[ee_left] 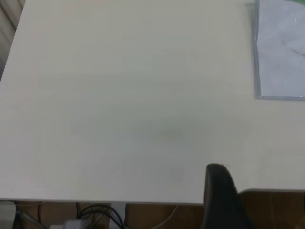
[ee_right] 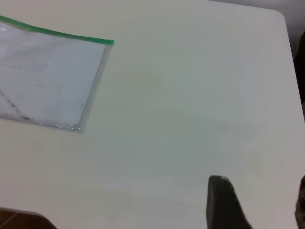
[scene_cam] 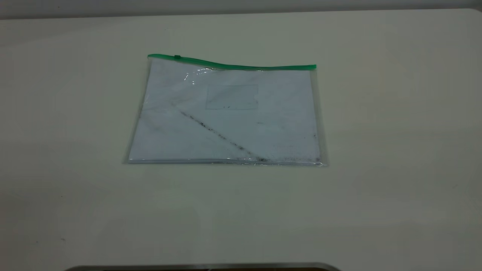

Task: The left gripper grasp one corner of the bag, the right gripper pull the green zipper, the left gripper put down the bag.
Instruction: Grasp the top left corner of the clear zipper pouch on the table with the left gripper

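The bag (scene_cam: 226, 116) lies flat in the middle of the table, clear plastic over white paper with a dark diagonal streak. The green zipper (scene_cam: 241, 67) runs along its far edge, with the slider tab (scene_cam: 177, 57) near the left end. The zipper-end corner of the bag (scene_cam: 313, 67) lies flat. Neither gripper shows in the exterior view. The left gripper (ee_left: 262, 195) hovers at the table's edge, well away from the bag (ee_left: 281, 52); one finger (ee_left: 219, 191) shows with a wide empty gap beside it. The right gripper (ee_right: 261, 195) is open and empty, far from the bag (ee_right: 47, 81) and zipper (ee_right: 57, 33).
The white table (scene_cam: 376, 150) stretches wide around the bag on all sides. A dark metal rim (scene_cam: 203, 267) sits at the near edge. Cables (ee_left: 95, 214) hang below the table edge by the left arm. The table's rounded corner (ee_right: 279, 14) is near the right arm.
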Controlling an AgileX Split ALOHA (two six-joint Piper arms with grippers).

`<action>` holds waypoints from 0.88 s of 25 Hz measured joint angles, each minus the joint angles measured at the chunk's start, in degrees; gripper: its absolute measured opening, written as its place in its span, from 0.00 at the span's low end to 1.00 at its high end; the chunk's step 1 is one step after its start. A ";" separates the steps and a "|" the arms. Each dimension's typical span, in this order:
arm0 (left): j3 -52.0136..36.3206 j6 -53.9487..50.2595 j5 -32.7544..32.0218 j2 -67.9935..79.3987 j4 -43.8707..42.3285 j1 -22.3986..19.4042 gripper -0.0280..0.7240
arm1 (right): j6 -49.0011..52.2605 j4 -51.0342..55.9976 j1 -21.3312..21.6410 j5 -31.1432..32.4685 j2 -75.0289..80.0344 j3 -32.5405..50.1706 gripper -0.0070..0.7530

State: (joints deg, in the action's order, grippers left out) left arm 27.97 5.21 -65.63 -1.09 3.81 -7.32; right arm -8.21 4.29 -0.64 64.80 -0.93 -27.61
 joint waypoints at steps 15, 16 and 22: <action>0.00 -4.30 0.17 2.69 -3.44 0.00 0.66 | -1.34 0.60 0.00 0.00 2.73 0.00 0.51; 0.00 -6.46 0.30 4.49 -3.50 0.00 0.66 | -2.06 1.16 0.00 0.00 5.06 0.00 0.51; 2.85 -8.10 9.01 25.53 -1.76 0.00 0.66 | -11.15 6.59 0.00 -5.97 23.55 -0.85 0.51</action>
State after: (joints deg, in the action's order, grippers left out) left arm 30.82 -2.89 -56.62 24.44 2.05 -7.32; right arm -19.35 10.88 -0.64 58.82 22.62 -28.46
